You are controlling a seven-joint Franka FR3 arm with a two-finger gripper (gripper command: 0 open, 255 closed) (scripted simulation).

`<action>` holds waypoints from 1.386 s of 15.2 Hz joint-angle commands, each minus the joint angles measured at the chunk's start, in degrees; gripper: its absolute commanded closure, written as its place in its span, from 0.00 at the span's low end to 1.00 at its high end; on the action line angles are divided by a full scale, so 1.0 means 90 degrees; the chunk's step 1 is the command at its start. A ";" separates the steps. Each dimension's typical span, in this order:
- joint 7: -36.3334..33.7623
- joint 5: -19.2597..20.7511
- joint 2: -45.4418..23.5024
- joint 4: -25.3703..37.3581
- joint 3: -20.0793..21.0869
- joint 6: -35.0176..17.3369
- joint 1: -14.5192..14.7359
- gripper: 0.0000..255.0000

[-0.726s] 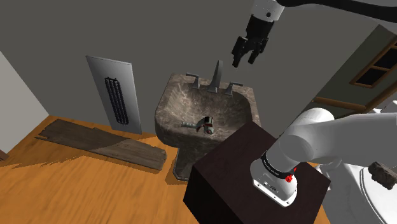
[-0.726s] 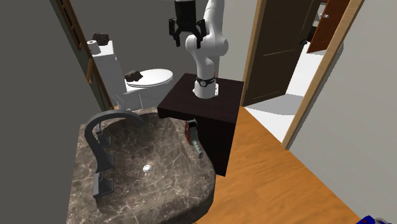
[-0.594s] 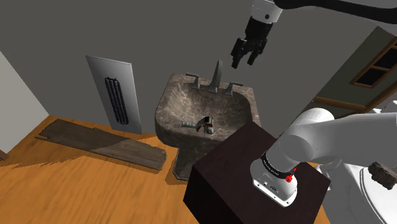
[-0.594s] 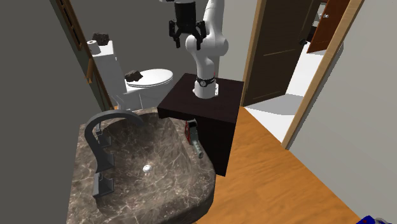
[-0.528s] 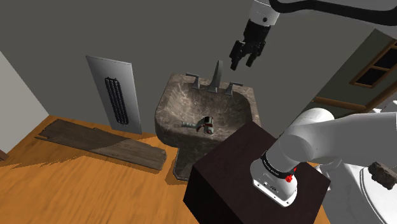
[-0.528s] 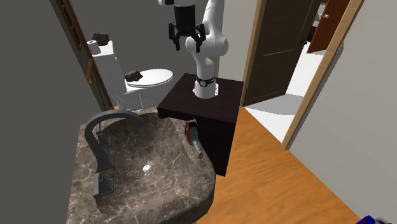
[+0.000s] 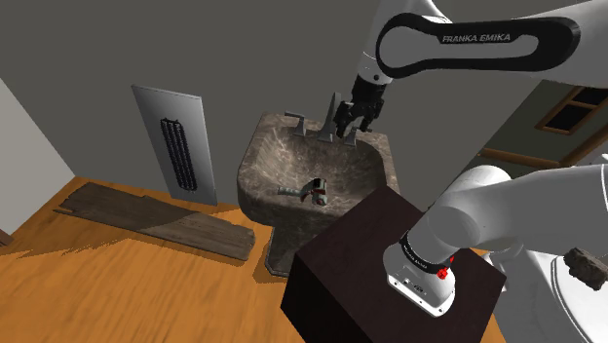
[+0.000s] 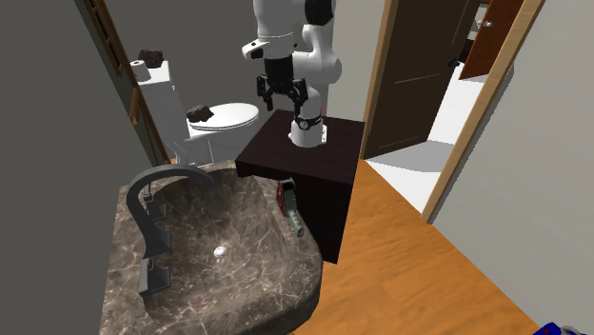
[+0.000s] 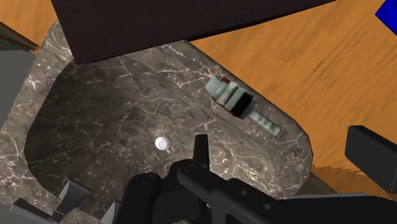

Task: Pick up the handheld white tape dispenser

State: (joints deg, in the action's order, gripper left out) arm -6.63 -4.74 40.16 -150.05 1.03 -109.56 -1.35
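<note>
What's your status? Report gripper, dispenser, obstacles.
Gripper above the sink, jaws open, empty. Tape dispenser lying on the sink rim beside the stand, untouched. Nothing between them.

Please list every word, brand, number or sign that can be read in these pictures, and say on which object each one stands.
"FRANKA EMIKA": white letters on the black band of the white arm, in the shoulder view.
Small marks on the dark ring at the foot of the arm: too small to read.
No other readable text on the sink, the walls or the floor.
</note>
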 commanded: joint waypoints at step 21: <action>0.0156 -0.0999 -0.4108 -0.1120 0.0166 -0.4930 0.0312 0.00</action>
State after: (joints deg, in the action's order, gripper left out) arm -5.42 -13.34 4.40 -160.32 2.45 -152.85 1.30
